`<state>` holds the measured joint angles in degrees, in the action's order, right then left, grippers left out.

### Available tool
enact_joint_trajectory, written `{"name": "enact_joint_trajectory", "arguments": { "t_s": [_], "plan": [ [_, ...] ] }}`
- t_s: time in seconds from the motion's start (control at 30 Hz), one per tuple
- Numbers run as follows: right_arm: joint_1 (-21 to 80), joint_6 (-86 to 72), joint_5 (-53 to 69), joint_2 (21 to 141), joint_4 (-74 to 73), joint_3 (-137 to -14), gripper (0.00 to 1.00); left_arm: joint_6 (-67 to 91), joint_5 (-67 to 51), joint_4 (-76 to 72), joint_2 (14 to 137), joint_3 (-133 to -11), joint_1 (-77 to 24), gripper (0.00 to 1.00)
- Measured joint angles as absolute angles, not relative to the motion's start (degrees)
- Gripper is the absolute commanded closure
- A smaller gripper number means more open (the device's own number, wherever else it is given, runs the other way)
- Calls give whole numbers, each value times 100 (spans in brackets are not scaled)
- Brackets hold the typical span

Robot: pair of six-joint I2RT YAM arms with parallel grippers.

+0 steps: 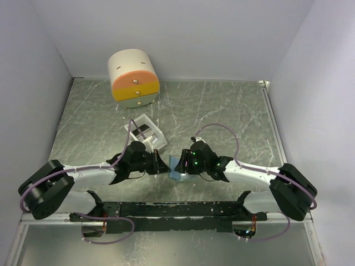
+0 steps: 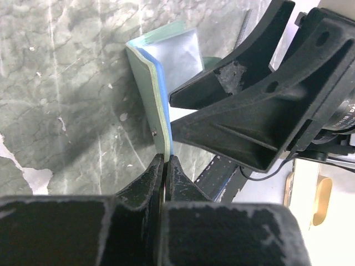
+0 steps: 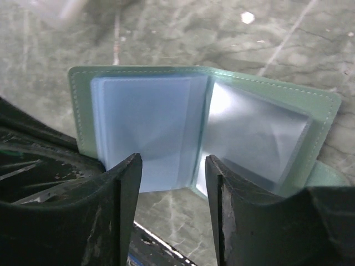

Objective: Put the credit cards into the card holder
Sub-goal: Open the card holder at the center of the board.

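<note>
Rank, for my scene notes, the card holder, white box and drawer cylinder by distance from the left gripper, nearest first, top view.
1. card holder, gripped by the left gripper, centre.
2. white box, just behind.
3. drawer cylinder, far back left.

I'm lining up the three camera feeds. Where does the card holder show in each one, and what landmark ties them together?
Top external: the card holder is a small pale blue patch at lower centre, between the tips of the two arms.
Left wrist: the card holder is at upper centre, seen nearly edge-on, green outside and blue inside.
Right wrist: the card holder is open and fills the middle.
Shared landmark: the marbled table under it.
</note>
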<state>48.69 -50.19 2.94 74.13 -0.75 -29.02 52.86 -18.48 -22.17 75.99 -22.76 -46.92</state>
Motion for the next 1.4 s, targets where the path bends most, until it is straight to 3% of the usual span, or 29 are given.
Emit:
{"name": "enact_joint_trajectory", "arguments": {
  "t_s": [0.4,0.9,1.4],
  "plan": [
    [5146,-4917,561,7314,126,-2884,36,5275,-1820,-1931,7356,-2252,-4698,93],
    [5332,-4888,405,7367,86,-2891,30,5273,-1817,-1815,7343,-2228,-4698,93],
    [5459,-5050,589,7384,108,-2932,38,5280,-1791,-1852,7251,-2191,-4705,93]
  ]
}}
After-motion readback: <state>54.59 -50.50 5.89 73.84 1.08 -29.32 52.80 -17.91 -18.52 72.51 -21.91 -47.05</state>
